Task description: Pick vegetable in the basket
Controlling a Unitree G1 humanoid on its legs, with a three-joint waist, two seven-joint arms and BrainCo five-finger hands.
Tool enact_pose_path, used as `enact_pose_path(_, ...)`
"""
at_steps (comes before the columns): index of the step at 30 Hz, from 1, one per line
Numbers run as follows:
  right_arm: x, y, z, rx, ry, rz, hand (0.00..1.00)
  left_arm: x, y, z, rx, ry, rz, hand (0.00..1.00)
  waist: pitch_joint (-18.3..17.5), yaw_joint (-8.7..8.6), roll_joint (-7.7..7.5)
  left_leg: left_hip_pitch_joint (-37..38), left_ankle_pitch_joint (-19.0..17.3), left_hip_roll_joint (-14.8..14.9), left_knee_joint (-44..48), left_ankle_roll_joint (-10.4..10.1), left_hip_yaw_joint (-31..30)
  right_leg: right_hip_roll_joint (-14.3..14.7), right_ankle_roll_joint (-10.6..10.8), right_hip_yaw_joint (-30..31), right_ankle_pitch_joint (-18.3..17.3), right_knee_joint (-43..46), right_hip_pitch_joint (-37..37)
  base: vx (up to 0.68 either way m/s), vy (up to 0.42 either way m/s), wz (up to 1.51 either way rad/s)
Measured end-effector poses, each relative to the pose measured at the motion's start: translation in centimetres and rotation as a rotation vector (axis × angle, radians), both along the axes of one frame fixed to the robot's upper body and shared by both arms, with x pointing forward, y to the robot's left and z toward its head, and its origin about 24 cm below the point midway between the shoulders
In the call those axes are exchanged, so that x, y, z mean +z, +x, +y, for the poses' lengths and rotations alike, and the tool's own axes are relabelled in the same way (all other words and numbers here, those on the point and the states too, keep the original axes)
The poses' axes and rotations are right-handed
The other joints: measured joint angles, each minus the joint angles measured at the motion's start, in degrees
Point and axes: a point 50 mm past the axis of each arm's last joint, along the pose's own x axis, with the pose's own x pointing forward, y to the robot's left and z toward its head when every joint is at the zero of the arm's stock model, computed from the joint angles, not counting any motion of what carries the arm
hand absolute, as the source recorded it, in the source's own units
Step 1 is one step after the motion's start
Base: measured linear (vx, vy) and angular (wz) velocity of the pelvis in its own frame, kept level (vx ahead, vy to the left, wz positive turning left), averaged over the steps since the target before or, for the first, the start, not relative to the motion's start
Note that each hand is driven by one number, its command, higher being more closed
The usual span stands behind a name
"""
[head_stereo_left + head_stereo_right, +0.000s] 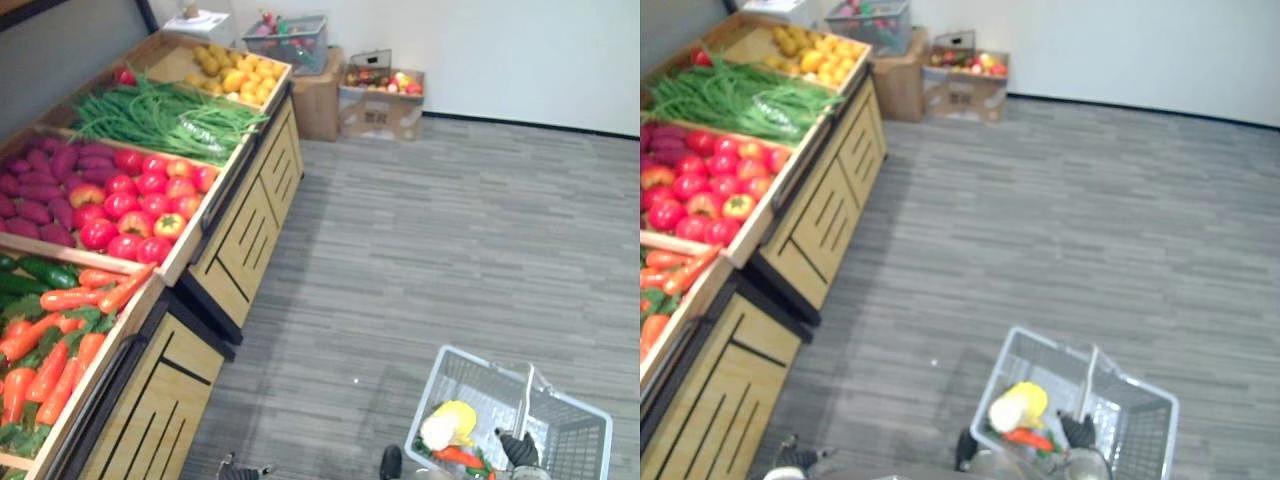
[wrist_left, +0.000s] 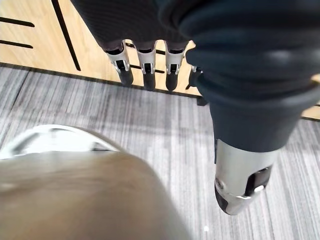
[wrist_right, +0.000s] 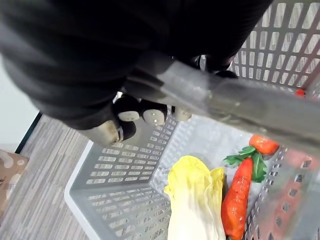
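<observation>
A grey plastic basket (image 1: pixel 478 384) hangs low at my right side over the floor. My right hand (image 3: pixel 144 114) is shut on its grey handle (image 3: pixel 226 108), fingers curled round the bar; the hand also appears as a dark shape (image 1: pixel 520 448) above the basket. Inside lie a yellow-white cabbage (image 3: pixel 192 200) and a carrot (image 3: pixel 237 195) with green leaves, plus a small red piece by the wall. My left hand (image 2: pixel 145 62) hangs open beside the wooden cabinet front, fingers straight and holding nothing.
A wooden produce stand runs along my left: carrots (image 1: pixel 50 370), cucumbers (image 1: pixel 40 272), tomatoes (image 1: pixel 140 200), purple sweet potatoes (image 1: pixel 40 185), green beans (image 1: pixel 160 115), yellow fruit (image 1: pixel 235 75). Cardboard boxes (image 1: pixel 380 105) and another basket (image 1: pixel 290 40) stand by the far wall. Grey floor lies ahead.
</observation>
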Motion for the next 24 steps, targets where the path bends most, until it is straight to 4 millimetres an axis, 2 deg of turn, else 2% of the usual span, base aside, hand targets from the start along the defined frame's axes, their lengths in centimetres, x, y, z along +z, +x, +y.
enact_pose_path(1, 0.1, 0.2, -0.1, 0.004, -0.004, -0.003, 1.0, 0.0, -0.2, -0.1, 0.002, 0.001, 0.003, 0.0, 0.0, 0.09, 0.0, -0.2, -0.9, -1.3, -0.6, 0.0, -2.3, -0.3, 0.0, 0.7, 0.0, 0.0, 0.0, 0.0, 0.046, -0.88)
enact_pose_path(2, 0.3, 0.9, -0.3, 0.021, -0.018, -0.015, 1.0, -0.2, -0.9, -0.4, 0.011, 0.002, 0.02, 0.0, 0.2, 0.23, 0.27, -0.5, -3.8, -6.2, -2.7, -0.1, -9.4, -1.2, 0.0, 2.9, 0.0, 0.0, 0.0, 0.0, 0.038, -0.78)
enact_pose_path(3, 0.5, 1.1, -0.5, 0.025, -0.028, -0.024, 1.0, -0.3, -1.5, -0.7, 0.019, -0.003, 0.028, 0.0, 0.1, 0.39, 0.9, -0.8, -4.2, -8.6, -5.7, -0.2, -12.1, -1.3, 0.0, 4.4, 0.0, 0.0, 0.2, -0.01, 0.053, -0.78)
enact_pose_path(5, 0.4, 0.8, -0.5, 0.021, -0.029, -0.02, 1.0, -0.4, -1.5, -0.9, 0.039, -0.017, 0.019, 0.0, 0.2, 0.46, 1.67, -2.5, -3.8, -9.7, -10.7, -0.4, -13.4, -1.3, 0.0, 4.4, 0.0, 0.0, 0.1, -0.01, 0.13, -0.28)
enact_pose_path(7, 0.3, 0.0, -0.9, 0.009, -0.035, -0.003, 1.0, -0.4, -1.3, -1.4, 0.043, -0.028, 0.013, 0.0, 0.4, 0.68, 2.96, -3.6, -3.5, -10.5, -17.9, -0.4, -15.4, -1.0, 0.9, 3.9, -0.4, 0.2, -0.1, 0.01, 0.19, -0.04)
enact_pose_path(8, 0.3, -0.3, -1.1, -0.004, -0.038, 0.003, 1.0, -0.5, -1.5, -1.7, 0.047, -0.037, 0.018, 0.0, 0.5, 1.15, 3.64, -3.5, -1.9, -10.7, -18.8, -1.1, -16.7, -0.8, 1.4, 4.3, -0.6, 0.3, -0.1, 0.04, 0.132, -0.2)
enact_pose_path(9, 0.3, -0.4, -1.2, -0.015, -0.038, 0.006, 1.0, -0.6, -1.4, -1.9, 0.049, -0.04, 0.016, 0.0, 0.1, 1.36, 4.1, -3.4, -1.9, -11.3, -18.8, -1.1, -17.0, -1.0, 1.7, 4.6, -0.4, 0.0, 0.0, 0.09, 0.168, -0.33)
enact_pose_path(12, 0.7, 0.2, -0.9, -0.006, -0.04, -0.03, 1.0, -0.6, -1.7, -1.9, 0.063, -0.023, 0.018, 0.0, 0.4, 1.36, 3.69, -3.4, -2.3, -13.7, -18.0, -0.5, -17.1, -3.0, 3.8, 6.0, -0.4, 0.0, -0.3, 0.14, 0.196, -0.26)
enact_pose_path(15, 1.1, 1.1, -0.4, 0.031, -0.049, -0.063, 1.0, -0.5, -1.6, -1.8, 0.069, -0.014, 0.014, 0.0, 0.2, 2.7, 3.35, -3.4, -4.4, -15.1, -15.3, 1.8, -17.2, -3.4, 5.5, 10.1, -1.0, -0.3, -1.0, 0.19, 0.184, -0.61)
enact_pose_path(17, 1.2, 1.6, -0.2, 0.046, -0.048, -0.07, 1.0, -0.4, -1.6, -1.7, 0.063, -0.007, 0.009, 0.0, -0.7, 2.88, 3.03, -3.5, -5.9, -16.2, -13.1, 3.7, -17.4, -4.2, 6.9, 11.9, -0.3, -1.1, -0.9, 0.32, 0.189, -0.56)
enact_pose_path(19, 1.3, 1.8, -0.1, 0.059, -0.052, -0.075, 1.0, -0.3, -1.4, -1.1, 0.053, 0.012, 0.006, 0.0, -1.0, 2.84, 1.95, -3.4, -6.0, -17.9, -12.5, 3.8, -17.4, -5.4, 7.8, 13.2, -0.9, -0.2, -1.5, 0.21, 0.107, -0.43)
enact_pose_path(20, 1.3, 1.9, -0.1, 0.067, -0.063, -0.075, 1.0, -0.3, -1.2, -1.1, 0.043, 0.014, 0.003, 0.0, -1.2, 2.87, 1.8, -3.2, -6.2, -18.2, -12.6, 4.2, -17.3, -5.5, 8.3, 13.8, -1.3, 2.6, -3.2, 0.18, 0.099, -0.54)
enact_pose_path(22, 1.6, 2.7, 0.1, 0.059, -0.063, -0.099, 1.0, -0.2, -0.9, -1.1, 0.021, 0.018, 0.0, 0.0, -1.2, 2.81, 1.77, -2.3, -6.4, -18.1, -12.9, 4.5, -17.0, -4.8, 7.8, 14.8, -2.2, 14.1, -9.7, 0.16, 0.101, -0.65)
enact_pose_path(23, 1.7, 3.2, 0.4, 0.051, -0.053, -0.117, 1.0, -0.1, -0.8, -0.8, -0.004, 0.029, -0.003, 0.0, -0.8, 2.64, 1.15, -0.3, -6.5, -18.2, -13.4, 4.8, -16.8, -4.9, 7.3, 14.6, -2.4, 23.5, -13.6, 0.13, 0.084, -0.35)
enact_pose_path(24, 1.6, 3.2, 0.7, 0.034, -0.045, -0.125, 1.0, 0.0, -0.6, -0.3, -0.035, 0.045, -0.006, 0.0, -0.2, 1.82, 0.11, 3.1, -7.6, -19.0, -13.6, 6.4, -16.7, -5.7, 6.8, 14.6, -1.6, 33.6, -15.8, 0.13, 0.085, -0.18)
